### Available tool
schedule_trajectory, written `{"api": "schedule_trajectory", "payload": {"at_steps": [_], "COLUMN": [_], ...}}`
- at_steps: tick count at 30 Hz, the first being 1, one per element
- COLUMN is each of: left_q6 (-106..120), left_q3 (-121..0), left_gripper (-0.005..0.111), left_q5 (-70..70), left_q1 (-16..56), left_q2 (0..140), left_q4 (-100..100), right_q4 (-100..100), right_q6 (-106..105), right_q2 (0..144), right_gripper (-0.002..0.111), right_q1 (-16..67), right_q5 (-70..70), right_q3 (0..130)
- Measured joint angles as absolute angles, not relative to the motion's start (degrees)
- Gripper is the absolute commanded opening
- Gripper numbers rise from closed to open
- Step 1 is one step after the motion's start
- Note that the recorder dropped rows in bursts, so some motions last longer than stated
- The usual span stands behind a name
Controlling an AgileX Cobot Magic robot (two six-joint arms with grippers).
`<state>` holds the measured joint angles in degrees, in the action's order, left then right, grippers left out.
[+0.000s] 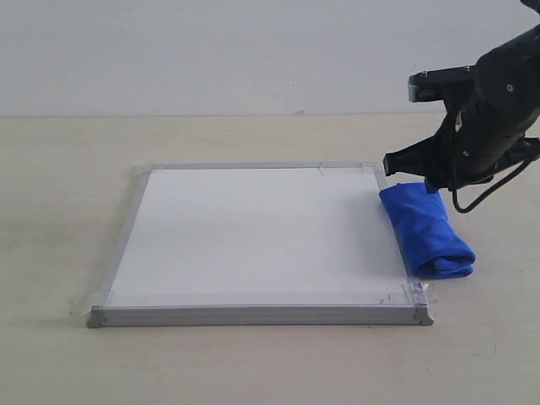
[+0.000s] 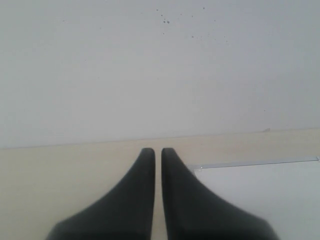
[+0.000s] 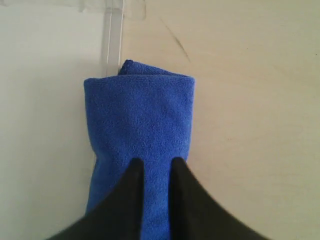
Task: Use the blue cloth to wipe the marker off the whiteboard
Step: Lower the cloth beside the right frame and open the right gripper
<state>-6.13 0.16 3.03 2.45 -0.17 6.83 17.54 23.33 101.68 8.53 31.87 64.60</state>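
Note:
The whiteboard (image 1: 253, 236) lies flat on the table, and I make out no marker line on its white surface. The blue cloth (image 1: 426, 232), folded into a long roll, rests on the board's right frame edge and the table beside it. My right gripper (image 1: 434, 184) is above the cloth. The right wrist view shows its fingers (image 3: 156, 162) closed narrowly, with the cloth (image 3: 140, 115) below them. My left gripper (image 2: 158, 150) is shut and empty, held off the board's corner (image 2: 260, 195). It does not appear in the exterior view.
The beige tabletop (image 1: 67, 169) runs all round the board, with a pale wall (image 1: 211, 51) behind it. Clear tape holds the board's corners (image 1: 418, 295). The board's silver frame (image 3: 112, 40) runs beside the cloth in the right wrist view.

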Motion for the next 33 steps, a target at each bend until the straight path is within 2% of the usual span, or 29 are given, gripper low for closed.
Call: {"api": "schedule_trajectory", "payload": {"at_steps": [22,29,33], "left_q6": [-6.13,-6.13,-6.13], "left_q3": [0.16,0.16,0.16], "left_gripper": [0.004,0.004,0.004], "left_q5": [3.03,3.03,3.03], "left_q1": [2.45,2.45,2.45], "left_q2": [-0.17,-0.17,-0.17], "left_q4": [6.83,6.83,6.83], "right_q4": [14.08,14.08,13.95], "right_q6": [20.64,20.15,19.51], "right_q2": [111.65,110.05,104.38], "right_gripper": [0.000,0.000,0.000], "right_q1": [8.53,8.53,8.53], "right_q5": [27.42,27.18,28.51], "right_q3": [62.67,62.64,62.28]}}
